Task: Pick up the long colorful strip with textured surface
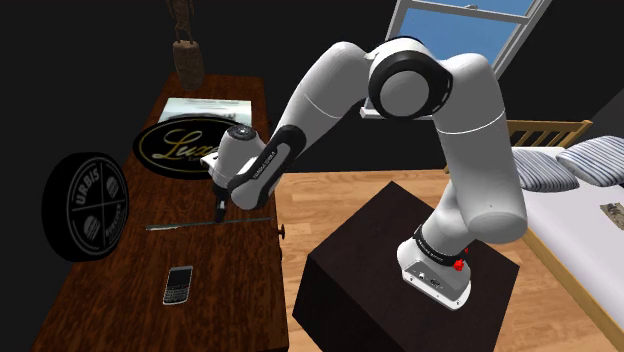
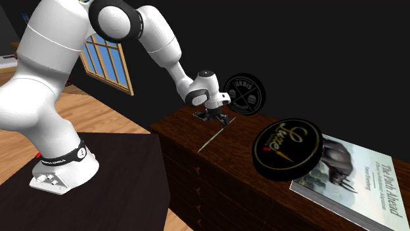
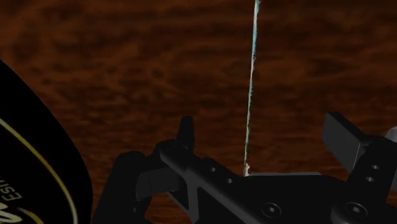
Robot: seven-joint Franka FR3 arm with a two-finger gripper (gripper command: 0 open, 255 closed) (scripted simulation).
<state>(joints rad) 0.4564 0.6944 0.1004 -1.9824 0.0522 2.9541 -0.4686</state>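
The long thin strip [image 1: 180, 225] lies flat on the dark wooden dresser top [image 1: 120, 290], pale with hints of blue and other colours. In the second exterior view the strip [image 2: 211, 139] runs under the hand toward the dresser's front edge. My black gripper [image 1: 220, 212] hangs just above the middle of it, pointing down. In the wrist view the strip [image 3: 252, 70] passes between the two fingers, and the gripper [image 3: 261, 137] is open, its fingers standing apart on either side without touching it. In the second exterior view the gripper [image 2: 213, 118] sits low over the wood.
A black disc with gold lettering [image 1: 185, 148] rests on a book [image 2: 348, 174] close to the hand. A second black round sign [image 1: 85, 205] stands at the dresser's far side. A phone [image 1: 178, 285] lies nearer the front. The stand [image 1: 400, 270] and a bed [image 1: 580, 215] are on the shoulder view's right.
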